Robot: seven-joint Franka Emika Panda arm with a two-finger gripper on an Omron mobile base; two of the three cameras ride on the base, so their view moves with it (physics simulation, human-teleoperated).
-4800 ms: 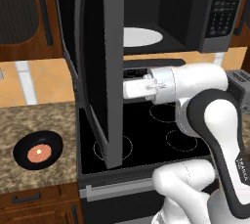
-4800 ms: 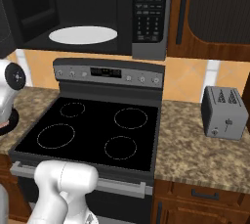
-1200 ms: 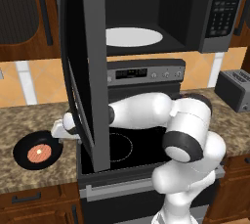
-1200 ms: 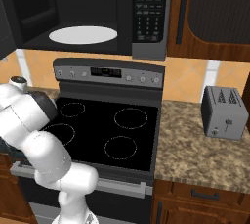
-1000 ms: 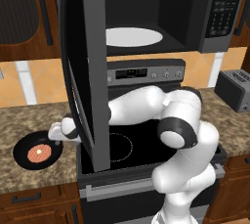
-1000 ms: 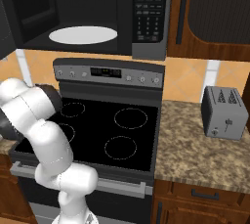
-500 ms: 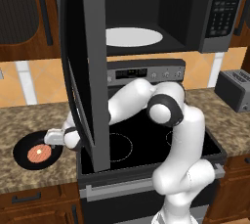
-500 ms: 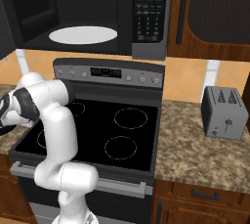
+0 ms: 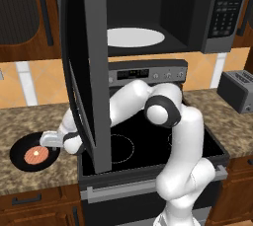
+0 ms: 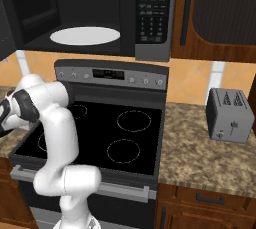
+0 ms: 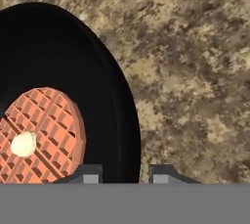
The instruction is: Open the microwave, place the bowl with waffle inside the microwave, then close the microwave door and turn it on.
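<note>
granite counter (image 9: 29, 180) runs along both sides of a black stove (image 9: 148, 146), under dark wood cabinets. over the stove hangs the microwave (image 9: 217, 18), its white turntable (image 9: 136, 37) bare and its door (image 9: 86, 67) swung wide open toward the stove's left edge. the white arm (image 9: 173, 136) bends from in front of the stove, reaching left behind the door and down to the counter left of the stove. right of the stove, a grey toaster (image 10: 229, 115) stands on the counter. left of the stove sits the bowl (image 9: 32, 152) with the waffle (image 9: 36, 156) in it — a pale dab on top of the waffle. the gripper (image 11: 125, 173) straddles the bowl's rim, one finger inside, one outside — whether it pinches the rim yet, i cannot tell.
</note>
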